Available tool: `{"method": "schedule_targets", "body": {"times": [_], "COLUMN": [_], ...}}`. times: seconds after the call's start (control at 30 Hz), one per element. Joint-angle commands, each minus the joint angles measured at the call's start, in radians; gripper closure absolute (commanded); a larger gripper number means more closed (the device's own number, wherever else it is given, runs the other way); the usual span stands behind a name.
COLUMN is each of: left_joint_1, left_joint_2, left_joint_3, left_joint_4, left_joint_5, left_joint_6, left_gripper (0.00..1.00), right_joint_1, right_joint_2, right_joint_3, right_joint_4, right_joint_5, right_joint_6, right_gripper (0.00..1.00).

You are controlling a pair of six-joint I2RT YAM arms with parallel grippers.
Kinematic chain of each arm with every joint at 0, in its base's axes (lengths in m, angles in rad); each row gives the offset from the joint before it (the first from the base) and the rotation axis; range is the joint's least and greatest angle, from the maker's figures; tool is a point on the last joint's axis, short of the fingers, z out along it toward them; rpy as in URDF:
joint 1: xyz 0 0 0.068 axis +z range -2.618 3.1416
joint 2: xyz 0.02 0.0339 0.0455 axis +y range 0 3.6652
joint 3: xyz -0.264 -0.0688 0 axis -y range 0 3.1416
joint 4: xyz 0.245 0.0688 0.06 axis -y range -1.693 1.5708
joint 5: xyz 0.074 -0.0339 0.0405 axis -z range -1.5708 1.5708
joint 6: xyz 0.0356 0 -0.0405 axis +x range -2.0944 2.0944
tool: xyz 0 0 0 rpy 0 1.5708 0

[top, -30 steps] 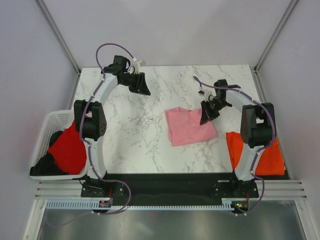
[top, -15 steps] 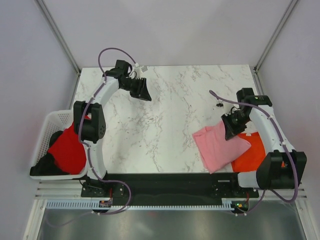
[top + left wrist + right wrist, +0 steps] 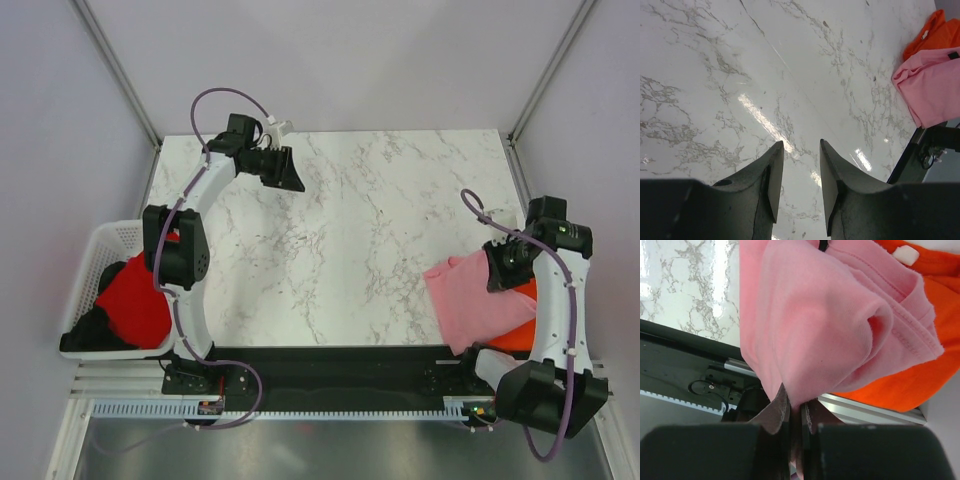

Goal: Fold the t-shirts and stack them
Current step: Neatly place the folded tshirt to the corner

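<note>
Top external: marble table, pale walls.

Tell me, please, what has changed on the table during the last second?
The right gripper, shut on the pink t-shirt, carried it from the middle of the table to the right, over the orange t-shirt. The left gripper stayed open over the far left; the red t-shirt stayed in the basket.

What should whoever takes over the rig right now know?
Left tool: open, empty, over the bare table, far left.
Right tool: shut on the pink t-shirt, which hangs over the orange t-shirt at the right edge.
Red t-shirt: bunched in the white basket.
Done: pink carried over orange.
Left: release pink, probably tidy it; fold and stack red.
</note>
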Motion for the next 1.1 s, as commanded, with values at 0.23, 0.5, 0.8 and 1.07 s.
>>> {"method": "schedule_targets", "body": {"times": [0.23,0.5,0.8,1.07], "left_joint_1": [-0.028,-0.045,-0.063,-0.065], "left_joint_2": [-0.073,-0.086,-0.123,-0.192], "left_joint_3": [-0.033,-0.049,-0.066,-0.108], "left_joint_4": [0.060,0.063,0.063,0.074], "left_joint_5": [0.023,0.013,-0.010,-0.075], "left_joint_6": [-0.049,-0.041,-0.035,0.008], "left_gripper": [0.57,0.57,0.57,0.57], "right_joint_1": [-0.315,-0.512,-0.547,-0.558], "right_joint_2": [0.008,0.125,0.208,0.182], "right_joint_3": [-0.004,0.007,-0.088,-0.222], "right_joint_4": [-0.095,-0.044,0.178,0.473], "right_joint_5": [-0.083,-0.096,-0.051,0.090], "right_joint_6": [-0.225,-0.326,-0.253,-0.165], "right_gripper": [1.00,1.00,1.00,0.96]}}
